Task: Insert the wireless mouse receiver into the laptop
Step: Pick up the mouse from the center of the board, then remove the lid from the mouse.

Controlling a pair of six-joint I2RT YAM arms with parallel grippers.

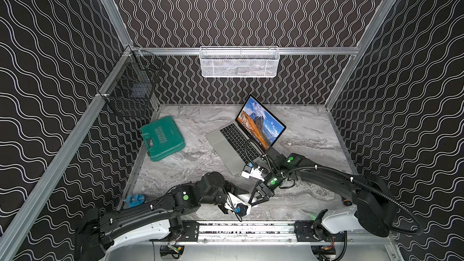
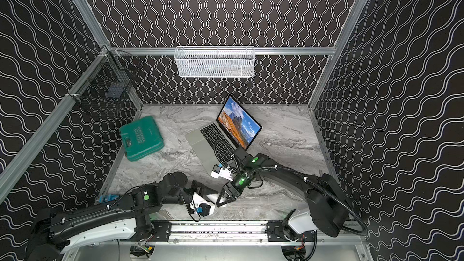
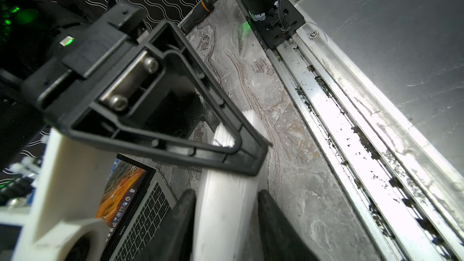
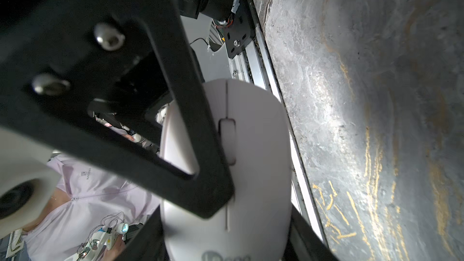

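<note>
The white wireless mouse [image 4: 251, 146] hangs well above the table's front, held in my right gripper. My right gripper [image 4: 224, 222] is shut on its two long sides. My left gripper [image 3: 227, 197] is closing on the same mouse [image 3: 226, 212], seen edge-on, and one black finger [image 4: 190, 126] crosses the mouse's top. In both top views the left gripper [image 1: 247, 194] [image 2: 216, 193] and right gripper [image 1: 252, 200] [image 2: 218, 203] meet tip to tip and hide most of the mouse. The open silver laptop [image 1: 233, 141] [image 2: 200, 141] stands behind them. The receiver does not show.
A green plastic case [image 1: 162, 138] lies at the left. A blue object [image 1: 135, 200] sits in the front left corner and an orange-collared tool [image 1: 347, 201] at the front right. The metal rail [image 1: 246, 229] runs along the front edge. Two baskets [image 1: 238, 62] [image 1: 130, 89] hang on the walls.
</note>
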